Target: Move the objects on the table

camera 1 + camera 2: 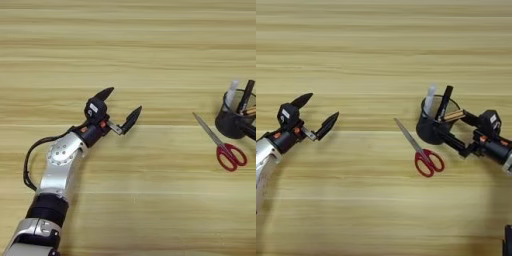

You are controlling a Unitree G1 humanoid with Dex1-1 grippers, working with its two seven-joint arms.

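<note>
R gripper at right of frame has its fingers open around the mesh pen cup, prob to drag it. Red scissors lie on the desk just below-left of it. L gripper, fingers spread, holds nothing, mid-left.

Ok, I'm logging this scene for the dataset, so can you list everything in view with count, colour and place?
pen cup: one, black wire mesh, right of centre on the table, right claw's fingers on either side of it
pens: several, white, black and tan, standing in the cup
scissors: one pair, steel blades, red handles, lying shut just left of the cup
table: one, light-brown wood grain
left claw: one, black, open, over bare table at left
right claw: one, black, at the cup
</note>
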